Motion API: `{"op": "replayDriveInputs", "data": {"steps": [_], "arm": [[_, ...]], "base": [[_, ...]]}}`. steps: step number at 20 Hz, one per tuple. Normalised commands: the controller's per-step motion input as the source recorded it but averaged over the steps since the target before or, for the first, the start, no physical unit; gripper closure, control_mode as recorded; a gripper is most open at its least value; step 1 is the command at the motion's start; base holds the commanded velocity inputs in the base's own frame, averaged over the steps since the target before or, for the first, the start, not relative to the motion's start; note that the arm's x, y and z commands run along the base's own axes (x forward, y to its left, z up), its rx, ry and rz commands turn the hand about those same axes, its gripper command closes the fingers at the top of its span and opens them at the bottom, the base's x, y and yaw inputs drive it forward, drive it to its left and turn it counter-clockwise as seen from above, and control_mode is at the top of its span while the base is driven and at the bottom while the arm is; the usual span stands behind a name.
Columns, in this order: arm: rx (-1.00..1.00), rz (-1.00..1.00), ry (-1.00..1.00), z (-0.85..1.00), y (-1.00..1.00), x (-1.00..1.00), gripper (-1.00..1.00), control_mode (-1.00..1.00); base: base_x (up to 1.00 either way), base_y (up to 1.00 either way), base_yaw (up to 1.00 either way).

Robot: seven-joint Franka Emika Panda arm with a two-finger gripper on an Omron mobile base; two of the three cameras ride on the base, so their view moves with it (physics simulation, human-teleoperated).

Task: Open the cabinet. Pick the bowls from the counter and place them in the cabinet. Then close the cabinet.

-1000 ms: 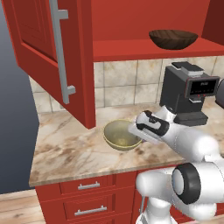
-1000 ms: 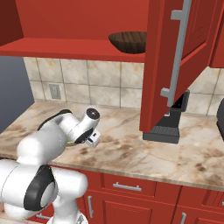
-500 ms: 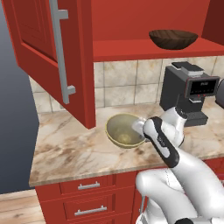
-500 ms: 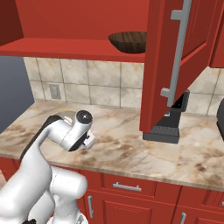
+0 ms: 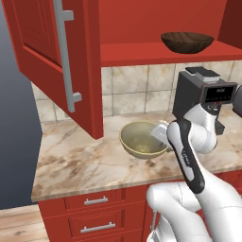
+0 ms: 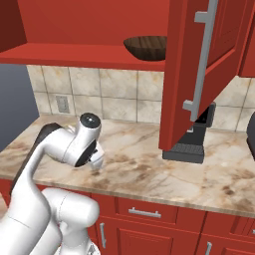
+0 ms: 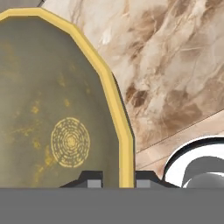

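The olive-tan bowl [image 5: 141, 140] with its yellowish rim hangs slightly tilted just over the counter [image 5: 80, 163]. In the hand view this bowl [image 7: 57, 122] takes up the left side, and its rim runs down between my two fingertips. My gripper [image 7: 118, 180] is shut on that rim, at the bowl's right edge in the left base view [image 5: 159, 134]. The dark brown bowl [image 5: 186, 41] [image 6: 146, 47] stands on the shelf of the red cabinet [image 5: 156, 51]. Both cabinet doors are open, the left door [image 5: 52, 61] and the right door [image 6: 199, 64] swung out towards me.
A black coffee machine [image 5: 204, 94] [image 6: 195, 142] stands on the counter right of the bowl, partly behind the open right door. Red drawers [image 5: 94, 201] sit under the counter's front edge. A wall outlet [image 6: 62, 103] is set in the tiled backsplash.
My arm has folded in closer and the olive-tan bowl has shifted slightly right and up with the gripper, tilting a little. The brown bowl and doors have not moved.
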Motion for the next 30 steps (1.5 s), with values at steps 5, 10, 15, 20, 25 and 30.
{"op": "replayDriveInputs", "data": {"steps": [5,10,15,20,25,30], "arm": [[0.00,-0.08,0.14,0.83,-0.13,-0.56,1.00,-1.00],[0.00,-0.18,-0.01,0.64,0.00,-0.63,1.00,-1.00],[0.00,-0.23,-0.07,0.66,0.00,-0.44,1.00,-1.00],[0.00,-0.21,-0.09,0.70,0.00,-0.37,1.00,-1.00],[0.00,-0.16,0.00,0.82,0.07,-0.32,1.00,-1.00],[0.00,-0.12,-0.02,0.78,0.18,-0.30,1.00,-1.00]], "base": [[0.00,0.00,0.00],[0.00,0.00,0.00],[0.00,0.00,0.00],[0.00,0.00,0.00],[0.00,0.00,0.00],[0.00,0.00,0.00]]}}
